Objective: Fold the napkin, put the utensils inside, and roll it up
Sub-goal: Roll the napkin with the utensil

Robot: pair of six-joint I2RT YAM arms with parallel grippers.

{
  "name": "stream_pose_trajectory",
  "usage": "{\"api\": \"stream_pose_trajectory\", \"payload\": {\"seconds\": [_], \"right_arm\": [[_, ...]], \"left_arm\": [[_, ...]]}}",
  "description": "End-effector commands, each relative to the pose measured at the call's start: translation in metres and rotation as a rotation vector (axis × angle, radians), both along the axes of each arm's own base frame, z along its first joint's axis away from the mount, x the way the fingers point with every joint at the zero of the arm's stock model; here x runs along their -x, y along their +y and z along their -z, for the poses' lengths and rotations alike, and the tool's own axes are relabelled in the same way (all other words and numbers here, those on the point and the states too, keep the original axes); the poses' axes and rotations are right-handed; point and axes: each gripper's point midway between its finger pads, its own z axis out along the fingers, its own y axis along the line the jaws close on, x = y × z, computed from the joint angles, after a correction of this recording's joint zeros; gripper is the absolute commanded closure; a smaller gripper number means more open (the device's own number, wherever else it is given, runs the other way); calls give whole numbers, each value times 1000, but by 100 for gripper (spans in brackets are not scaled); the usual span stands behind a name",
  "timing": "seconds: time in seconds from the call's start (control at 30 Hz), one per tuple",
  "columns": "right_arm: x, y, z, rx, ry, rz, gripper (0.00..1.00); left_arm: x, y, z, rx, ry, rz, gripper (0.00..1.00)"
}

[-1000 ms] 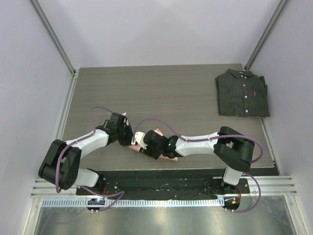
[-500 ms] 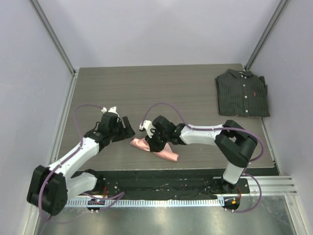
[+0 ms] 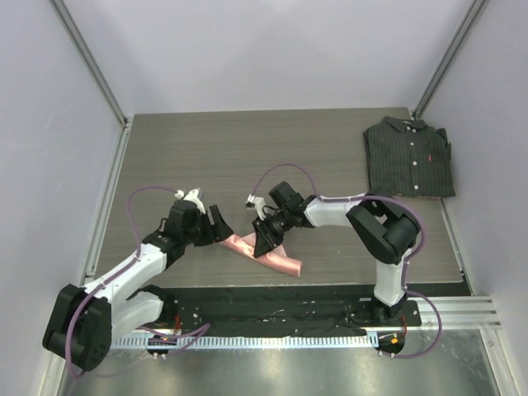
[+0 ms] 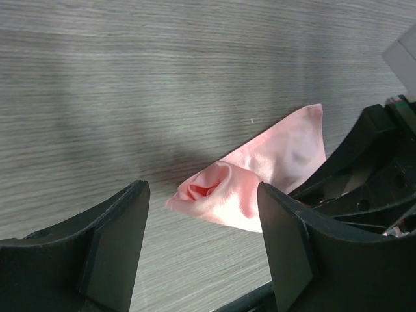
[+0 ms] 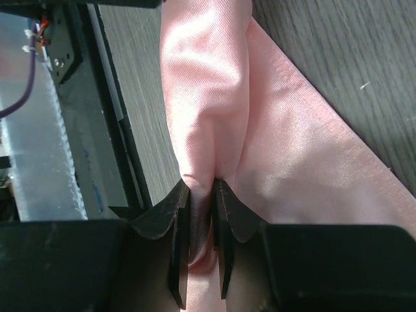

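Observation:
The salmon-pink napkin [image 3: 276, 260] lies rolled into a loose tube near the table's front edge, its open spiral end [image 4: 214, 188] facing my left gripper. That left gripper [image 3: 219, 230] stands open just left of the roll, its fingers [image 4: 120, 240] wide apart and touching nothing. From the far side my right gripper [image 3: 266, 238] comes down onto the roll. It is shut on a pinched ridge of the napkin [image 5: 208, 97], the cloth squeezed between its fingertips [image 5: 181, 214]. The utensils are hidden from every view.
A dark pinstriped folded shirt [image 3: 409, 157] lies at the table's back right. The black base rail [image 3: 280, 309] runs just in front of the roll. In the left wrist view the right arm's black body [image 4: 374, 169] sits close on the right.
My left gripper has opened, let go of the napkin's left end and backed off to the left. My right gripper has closed onto the roll.

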Motion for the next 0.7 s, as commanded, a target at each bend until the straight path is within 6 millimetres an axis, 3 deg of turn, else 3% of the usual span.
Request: {"api": "stream_pose_trajectory", "payload": {"seconds": [0.0,0.37,0.47,0.6,0.67], "right_arm": [[2,6,-5,-62,71,-18,77],[-1,1,14,-40,113,1,77],[-3,0,17,-38,115,9,77],[-9,0,10,-35,91,36,76],[-17,-1,5,-16,54,73,71]], "left_arm": [[-11,-12,-6,57,-55,29,29],[-13,-31,8,156,-46,69,41],[-14,-31,12,156,-41,69,53],[-14,-31,17,149,-30,69,77],[-12,-30,21,138,-13,69,83]]}}
